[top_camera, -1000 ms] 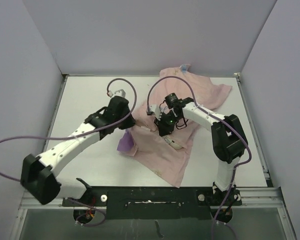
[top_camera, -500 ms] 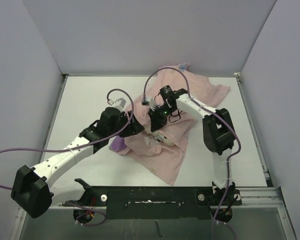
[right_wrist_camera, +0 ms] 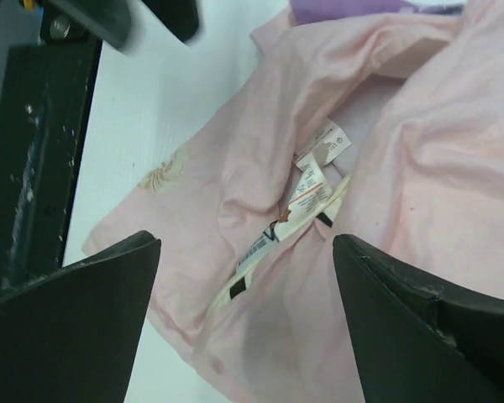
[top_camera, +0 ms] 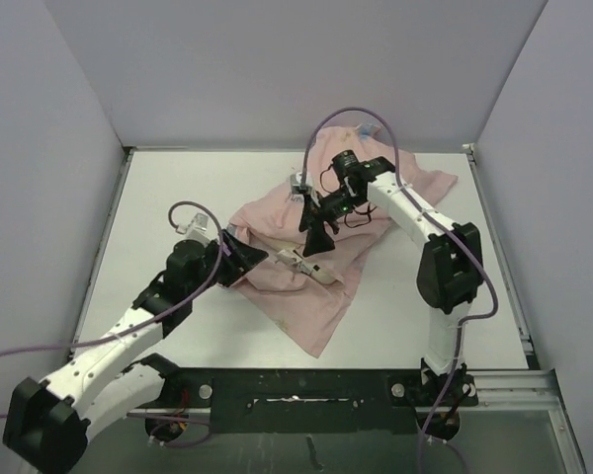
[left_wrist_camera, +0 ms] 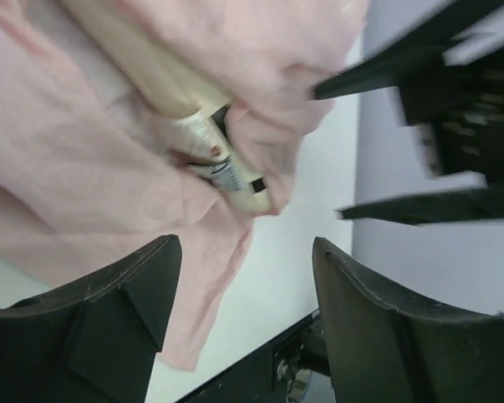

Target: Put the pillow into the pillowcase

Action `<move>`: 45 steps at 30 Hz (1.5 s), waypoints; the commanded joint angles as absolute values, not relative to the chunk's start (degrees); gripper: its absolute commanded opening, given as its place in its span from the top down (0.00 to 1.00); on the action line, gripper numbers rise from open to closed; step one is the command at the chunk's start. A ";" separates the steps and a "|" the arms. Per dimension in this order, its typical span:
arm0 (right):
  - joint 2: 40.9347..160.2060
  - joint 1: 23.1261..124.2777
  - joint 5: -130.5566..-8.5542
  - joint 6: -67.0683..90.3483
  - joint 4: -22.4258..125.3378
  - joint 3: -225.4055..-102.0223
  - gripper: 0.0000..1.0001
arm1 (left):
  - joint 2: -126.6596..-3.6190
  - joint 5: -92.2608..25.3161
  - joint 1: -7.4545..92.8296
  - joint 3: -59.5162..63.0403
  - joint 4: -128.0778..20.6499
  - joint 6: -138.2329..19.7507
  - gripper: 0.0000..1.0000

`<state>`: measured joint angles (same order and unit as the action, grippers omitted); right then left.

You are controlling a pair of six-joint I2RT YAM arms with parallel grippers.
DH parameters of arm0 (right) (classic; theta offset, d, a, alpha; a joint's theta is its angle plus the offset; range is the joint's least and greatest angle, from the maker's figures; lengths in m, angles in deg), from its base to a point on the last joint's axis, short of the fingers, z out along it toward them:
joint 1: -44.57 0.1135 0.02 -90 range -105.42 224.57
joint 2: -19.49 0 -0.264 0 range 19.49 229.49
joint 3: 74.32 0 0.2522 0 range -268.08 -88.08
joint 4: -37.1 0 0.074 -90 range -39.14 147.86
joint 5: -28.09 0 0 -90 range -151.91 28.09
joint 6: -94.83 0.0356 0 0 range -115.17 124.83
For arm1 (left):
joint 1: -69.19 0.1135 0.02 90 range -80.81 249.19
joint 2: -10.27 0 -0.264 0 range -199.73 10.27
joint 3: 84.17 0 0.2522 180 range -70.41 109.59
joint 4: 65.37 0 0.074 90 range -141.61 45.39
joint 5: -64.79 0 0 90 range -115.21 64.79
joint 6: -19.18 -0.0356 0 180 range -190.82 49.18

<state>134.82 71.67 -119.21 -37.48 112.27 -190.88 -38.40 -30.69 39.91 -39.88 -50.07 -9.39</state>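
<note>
The left gripper stands part open and empty beside the pillowcase on the tabletop, the right gripper wider above it, probably because the pillow lies mostly inside, only its tagged cream edge showing.

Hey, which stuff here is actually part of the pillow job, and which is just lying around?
Job:
- pillowcase
- pillow, poking out of it
- left claw, open
- right claw, open

Not the job:
- table
- purple cables
- walls
</note>
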 commanded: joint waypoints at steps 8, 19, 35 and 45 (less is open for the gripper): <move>120.30 73.48 -99.40 -64.13 98.93 -168.67 0.02 | -62.68 -10.04 24.36 -26.46 -40.25 0.54 0.20; 122.82 76.02 -84.01 -45.49 80.46 -160.64 0.30 | -84.08 -13.20 24.23 -17.01 -27.04 21.27 0.38; 122.15 75.42 -87.02 -33.05 80.24 -160.92 0.98 | -79.30 -19.02 30.86 -19.82 -41.13 6.12 1.00; 128.56 73.75 -84.60 -22.19 80.14 -167.16 1.00 | -57.50 -29.88 29.95 -30.69 -63.46 -7.42 1.00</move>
<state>124.37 75.99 -89.36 -29.59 80.86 -163.10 -64.78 -24.09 30.25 -27.53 -49.46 -1.48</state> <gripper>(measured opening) 0.116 0.010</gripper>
